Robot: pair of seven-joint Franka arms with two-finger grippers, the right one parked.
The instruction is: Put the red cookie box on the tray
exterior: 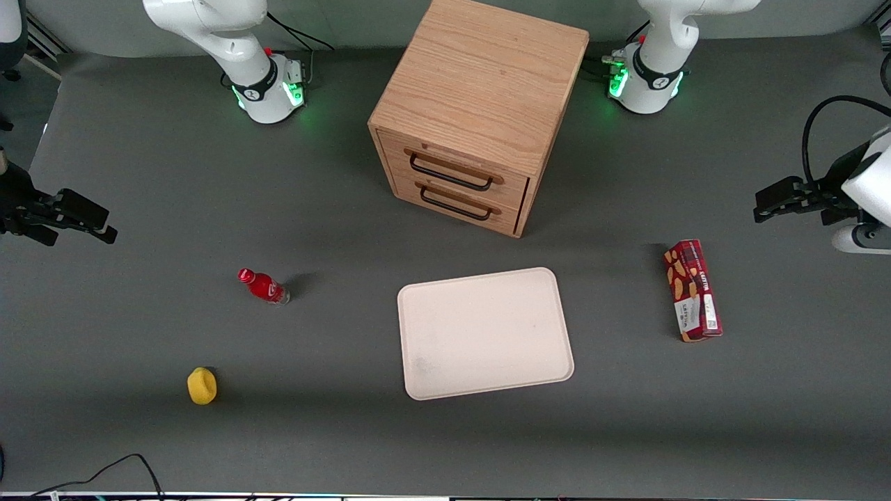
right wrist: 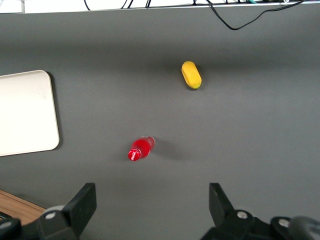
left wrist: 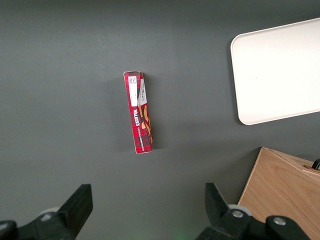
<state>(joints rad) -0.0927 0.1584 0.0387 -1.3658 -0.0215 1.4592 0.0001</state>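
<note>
Presently, nothing of the task is judged done; findings are listed from the parked arm's end of the desk to the working arm's.

Yellow object: noted near the desk edge closest to the front camera, at the parked arm's end.
Red bottle: noted standing apart from the yellow object, farther from the camera; not a task item.
Drawer cabinet: set mid-desk, both drawers seen closed.
Tray: found bare, in front of the cabinet, toward the camera-side edge.
Red cookie box: found standing on its long narrow side on the desk, well apart from the tray, toward the working arm's end; untouched.
Gripper: held above the desk near the working arm's end, fingers spread wide, nothing grasped, clear of the box.
Remaining: descent, grasp, lift, carry and release on the tray are all judged outstanding.
</note>
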